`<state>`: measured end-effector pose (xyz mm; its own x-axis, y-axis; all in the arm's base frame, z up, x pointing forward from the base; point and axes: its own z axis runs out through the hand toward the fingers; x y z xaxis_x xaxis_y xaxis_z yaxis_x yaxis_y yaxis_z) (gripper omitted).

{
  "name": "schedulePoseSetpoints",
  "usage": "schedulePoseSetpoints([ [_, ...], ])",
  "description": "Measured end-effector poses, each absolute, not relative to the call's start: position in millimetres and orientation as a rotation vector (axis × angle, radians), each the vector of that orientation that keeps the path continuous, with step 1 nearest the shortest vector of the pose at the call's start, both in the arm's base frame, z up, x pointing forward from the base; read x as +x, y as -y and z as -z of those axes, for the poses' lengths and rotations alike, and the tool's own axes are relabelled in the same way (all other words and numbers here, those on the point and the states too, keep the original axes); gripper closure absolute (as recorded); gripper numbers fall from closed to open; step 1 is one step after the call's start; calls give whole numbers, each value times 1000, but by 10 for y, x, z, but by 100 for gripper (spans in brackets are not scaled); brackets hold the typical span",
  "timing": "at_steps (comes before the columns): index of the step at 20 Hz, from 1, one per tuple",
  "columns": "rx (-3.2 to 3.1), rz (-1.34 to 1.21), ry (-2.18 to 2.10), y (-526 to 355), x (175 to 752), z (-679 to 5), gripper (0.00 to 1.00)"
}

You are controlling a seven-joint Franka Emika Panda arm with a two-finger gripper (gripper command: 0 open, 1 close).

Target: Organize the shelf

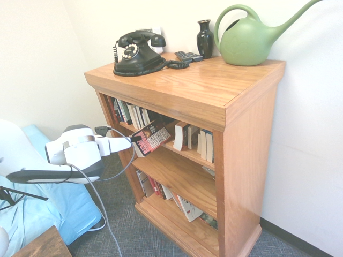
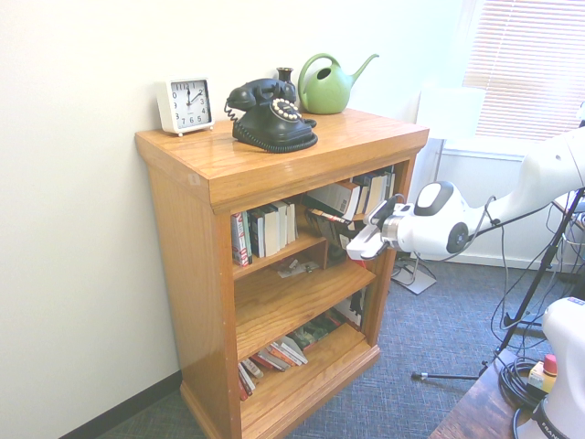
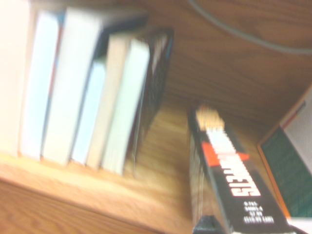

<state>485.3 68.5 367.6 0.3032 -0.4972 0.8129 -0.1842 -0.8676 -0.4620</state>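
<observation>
Arm near level, gripper [image 1: 134, 138] clamped on tilted paperback [image 1: 151, 137], apparently over shelf's [image 1: 214, 96] top tier

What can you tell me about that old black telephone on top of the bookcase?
The telephone is a glossy black rotary model of old style, with a pale round dial on its sloped front and the handset resting across its cradle. Its coiled black cord lies on the wood beside it. It stands upright on the shelf top, near the wall, between a white clock and a dark vase.

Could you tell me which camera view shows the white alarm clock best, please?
The second exterior view: the clock stands unobstructed on the shelf, face legible. The first exterior view shows only its top edge behind the telephone; the wrist view misses it.
</observation>
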Motion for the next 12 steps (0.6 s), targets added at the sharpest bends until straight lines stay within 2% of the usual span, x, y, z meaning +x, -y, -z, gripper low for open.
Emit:
schedulePoseSetpoints([
  [3, -2219, 1581, -662, -1016, 5224, -3626, 100],
  [12, -2056, 1596, -689, -1128, 5710, -4218, 100],
])
